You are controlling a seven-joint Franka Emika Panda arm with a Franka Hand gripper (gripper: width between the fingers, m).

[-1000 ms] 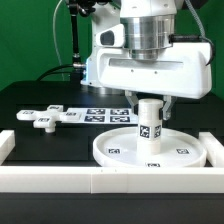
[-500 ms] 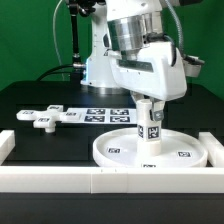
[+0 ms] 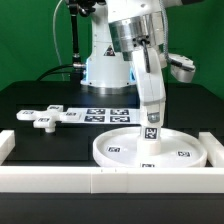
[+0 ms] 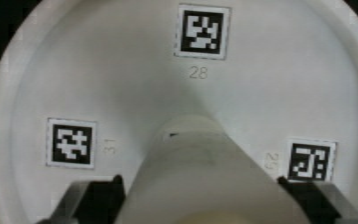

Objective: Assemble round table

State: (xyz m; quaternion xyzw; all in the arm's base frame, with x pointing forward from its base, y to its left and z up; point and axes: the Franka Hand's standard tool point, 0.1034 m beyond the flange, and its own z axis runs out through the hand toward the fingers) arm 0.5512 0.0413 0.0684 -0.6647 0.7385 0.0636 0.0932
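- White round disc (image 3: 110, 153) lies flat behind the barrier bar (image 3: 100, 181).
- The post (image 3: 151, 128) stands upright near its centre, long axis vertical, pinched from above by the gripper (image 3: 150, 110).
- Beyond, the foot piece (image 3: 41, 118) lies toward the exterior view's left.

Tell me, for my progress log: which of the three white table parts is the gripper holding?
The short post, standing upright at the middle of the round disc, with the gripper closed on it. The lobed foot piece lies apart.

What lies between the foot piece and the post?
The marker board lies between the foot piece and the post; the exterior view shows it.
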